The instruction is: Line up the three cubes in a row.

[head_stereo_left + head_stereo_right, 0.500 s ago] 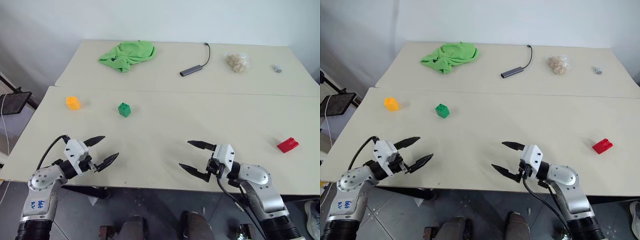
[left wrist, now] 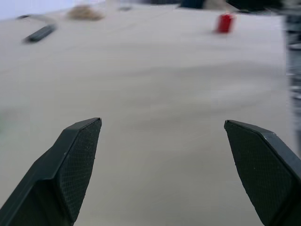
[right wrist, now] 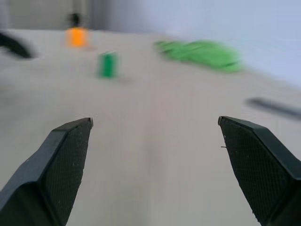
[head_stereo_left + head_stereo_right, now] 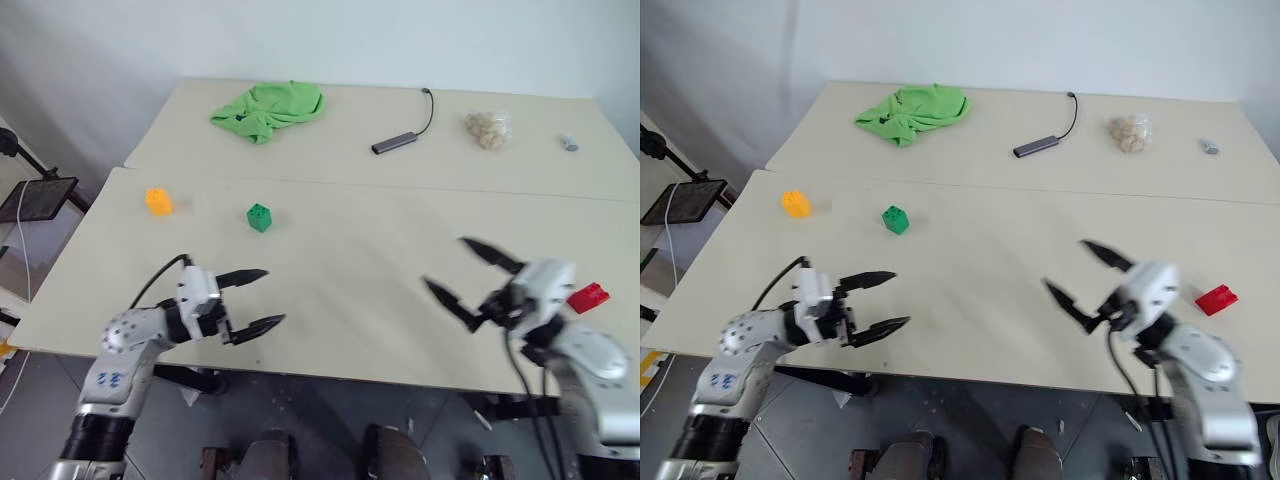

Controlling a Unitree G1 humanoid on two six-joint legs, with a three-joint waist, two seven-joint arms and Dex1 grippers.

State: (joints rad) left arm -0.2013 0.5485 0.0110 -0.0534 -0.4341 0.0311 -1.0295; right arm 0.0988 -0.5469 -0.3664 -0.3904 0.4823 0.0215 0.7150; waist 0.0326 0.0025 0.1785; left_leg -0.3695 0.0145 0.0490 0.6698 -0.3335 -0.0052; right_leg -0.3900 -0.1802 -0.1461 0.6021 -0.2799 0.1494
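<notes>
Cubes (image 4: pixel 259 217) apart, table (image 4: pixel 350 270) middle bare (jaws spread)

Both pincers agape, empty; red cube (image 4: pixel 1217 298) beside right pincer (image 4: pixel 1078 272)

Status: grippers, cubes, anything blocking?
Left gripper and right gripper open, empty. Orange cube, green cube, red cube scattered, untouched. Nothing between them.

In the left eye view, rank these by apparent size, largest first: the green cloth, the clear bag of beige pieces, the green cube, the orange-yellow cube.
1. green cloth
2. clear bag of beige pieces
3. green cube and orange-yellow cube, which look alike, so they are not ranked.
The cloth and bag lie farther from the camera, so their lead holds.
</notes>
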